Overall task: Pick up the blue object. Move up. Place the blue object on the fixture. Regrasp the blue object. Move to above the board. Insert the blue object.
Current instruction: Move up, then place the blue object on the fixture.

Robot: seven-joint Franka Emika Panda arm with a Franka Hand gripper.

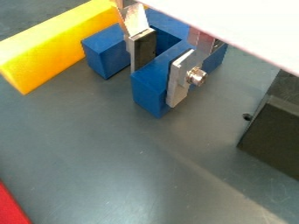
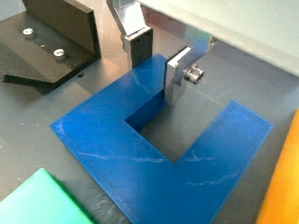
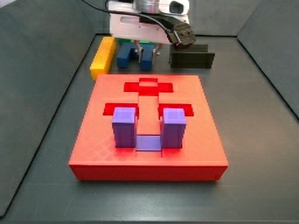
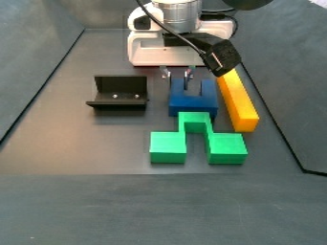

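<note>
We see the blue object as smooth, slightly scuffed plastic; the gripper above it has brushed metal fingers.

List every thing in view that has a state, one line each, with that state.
gripper: low over the blue object, fingers astride one prong, clamped on it
blue object: flat on the floor, not lifted
fixture: empty
board: purple block seated in a recess, another recess behind it open
yellow block: lying flat
green block: lying flat
</note>
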